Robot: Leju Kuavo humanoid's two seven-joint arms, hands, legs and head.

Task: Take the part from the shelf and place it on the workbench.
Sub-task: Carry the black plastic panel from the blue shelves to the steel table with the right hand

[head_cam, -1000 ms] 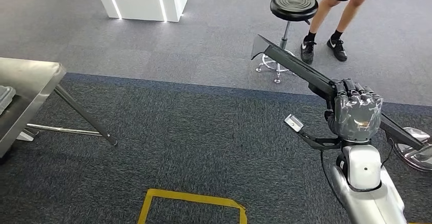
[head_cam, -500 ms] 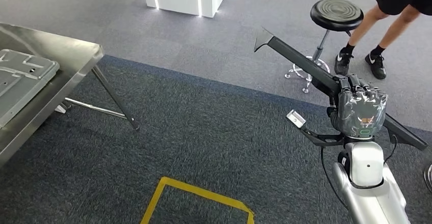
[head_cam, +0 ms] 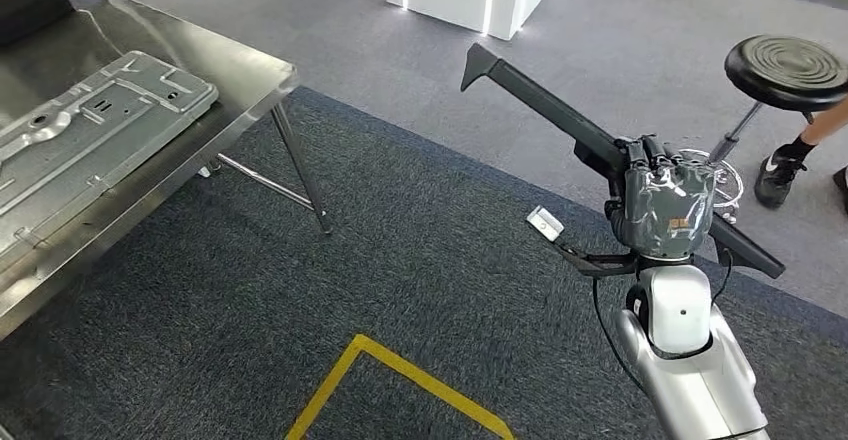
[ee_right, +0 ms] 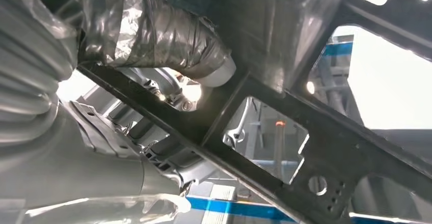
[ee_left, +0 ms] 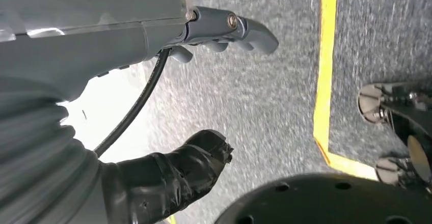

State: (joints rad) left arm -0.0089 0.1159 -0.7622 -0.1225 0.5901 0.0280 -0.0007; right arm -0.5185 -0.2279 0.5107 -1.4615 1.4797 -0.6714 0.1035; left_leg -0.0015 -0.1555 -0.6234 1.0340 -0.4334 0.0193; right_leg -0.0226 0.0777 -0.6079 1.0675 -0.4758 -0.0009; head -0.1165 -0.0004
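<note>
While the right hand point(head_cam: 664, 210) grips the long dark part point(head_cam: 545, 105) mid-length, well right of the workbench point(head_cam: 255, 65), carry it level, clearing the bench's near-right corner. Left hand point(ee_left: 168, 168) hangs slack, holding nothing.

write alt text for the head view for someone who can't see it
The robot's right hand grips a long dark metal part that slants up and away over grey carpet. A steel workbench at the left carries a flat silver panel. A black stool stands at the far right, yellow floor tape below.
</note>
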